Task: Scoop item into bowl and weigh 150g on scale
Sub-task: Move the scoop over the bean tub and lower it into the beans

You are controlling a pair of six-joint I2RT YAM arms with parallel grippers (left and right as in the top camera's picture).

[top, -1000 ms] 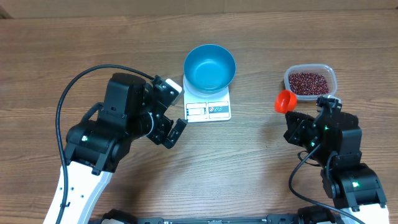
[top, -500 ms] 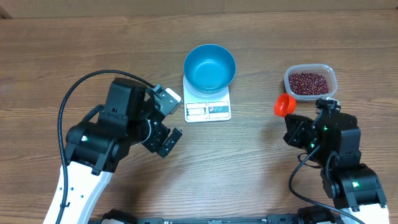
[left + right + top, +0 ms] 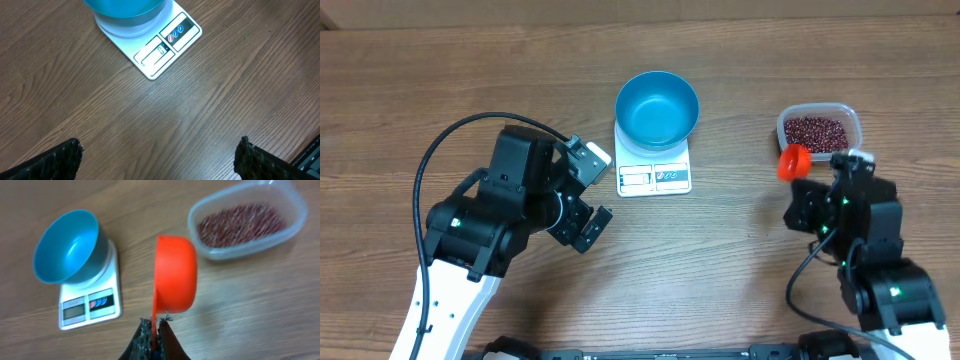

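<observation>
Overhead, beans (image 3: 817, 131) nr right end effector (image 3: 806, 182)

table (image 3: 740, 260): matt wood grain | tub (image 3: 250, 250): clear plastic | scoop (image 3: 175, 275): smooth orange plastic | bowl (image 3: 65, 245): smooth blue

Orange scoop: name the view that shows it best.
Right wrist: the scoop fills mid-frame, its handle pinched in the right gripper. Overhead shows only a small orange blob beside the tub. Left wrist misses it.

Orange scoop (image 3: 793, 162) closer to the beans (image 3: 815, 131)
</observation>
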